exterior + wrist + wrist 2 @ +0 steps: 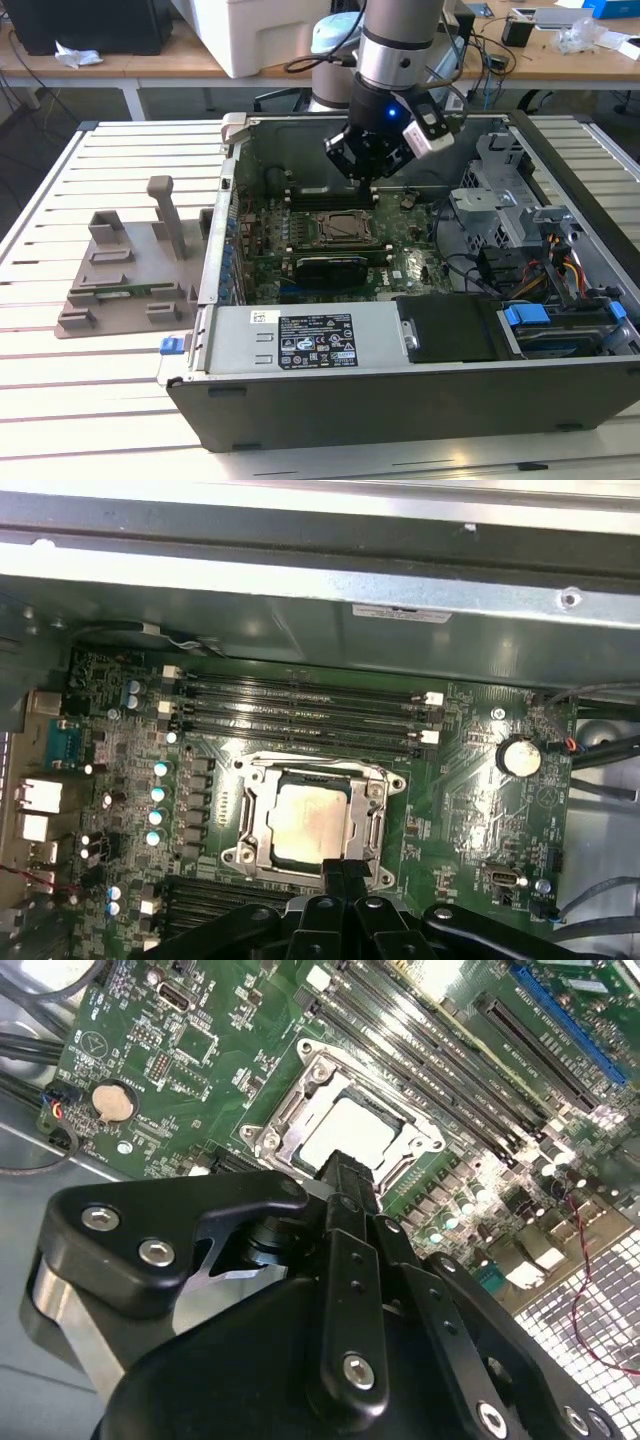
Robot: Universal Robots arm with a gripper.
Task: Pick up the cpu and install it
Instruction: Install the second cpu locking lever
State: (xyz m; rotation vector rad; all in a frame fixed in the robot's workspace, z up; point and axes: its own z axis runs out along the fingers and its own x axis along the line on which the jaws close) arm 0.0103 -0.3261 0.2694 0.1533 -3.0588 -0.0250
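White slatted bench [60,400] carries an open computer case [400,400] lying on its side, with a grey plastic holder tray [120,280] beside it toward the exterior view's left. Wooden desks with clutter run along the background.

Inside the case, the motherboard [470,780] lies flat. The cpu [308,823] sits in the socket frame [380,825] near the board's middle, its silver top level with the frame and square to it in both wrist views. Memory slots [300,705] run just beside the socket, toward the case wall.

The gripper [368,165] hangs above the board, over the socket region, apart from the chip. Its fingers are pressed together; nothing is seen held between them.

Judgement: the chip appears seated, so the work stands at or past placement. Done well, this step requires the chip to lie flat with no corner riding on the frame, and the tool to travel straight up and down, avoiding sideways drag across the socket and the neighbouring slots.
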